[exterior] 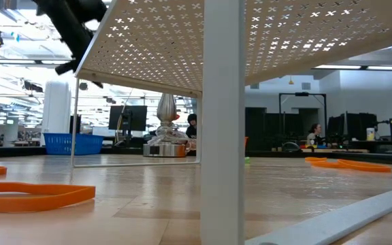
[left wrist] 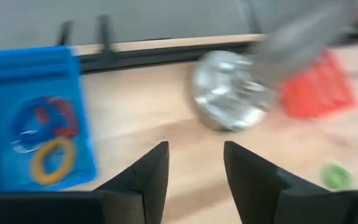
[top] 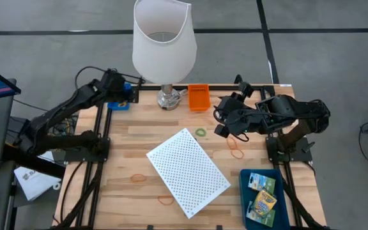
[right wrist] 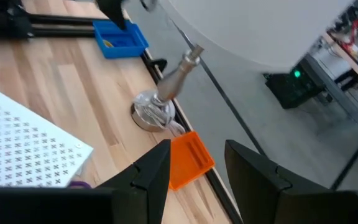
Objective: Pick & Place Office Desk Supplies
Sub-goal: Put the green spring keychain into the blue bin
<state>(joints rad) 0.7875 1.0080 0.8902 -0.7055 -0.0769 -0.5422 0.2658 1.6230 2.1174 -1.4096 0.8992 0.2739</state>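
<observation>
The right gripper [top: 225, 122] hangs over the table's right half with its fingers [right wrist: 156, 167] apart and nothing between them, pointing toward the far edge of the table, by the orange tray. Below the tips, toward the centre, lies a small green ring [top: 200, 132]; just to the near side lie orange rubber bands [top: 236, 151]. Either would be this arm's likely next pick, a short reach from where it is now. The ring lies flat, so it has no long axis to line up with. The bands are loose ovals stretched roughly front to back.

The left gripper [top: 130, 93] is at the far-left corner, fingers [left wrist: 151, 174] also apart and empty, beside a small blue tray [left wrist: 33, 118] holding coloured rings. It is much farther from the green ring, with the lamp base [top: 167, 98] between.

Three printed boxes [top: 263, 193] sit in a blue bin [top: 245, 203] at the near right. More orange bands [top: 138, 178] lie left of the white perforated panel [top: 188, 171].
</observation>
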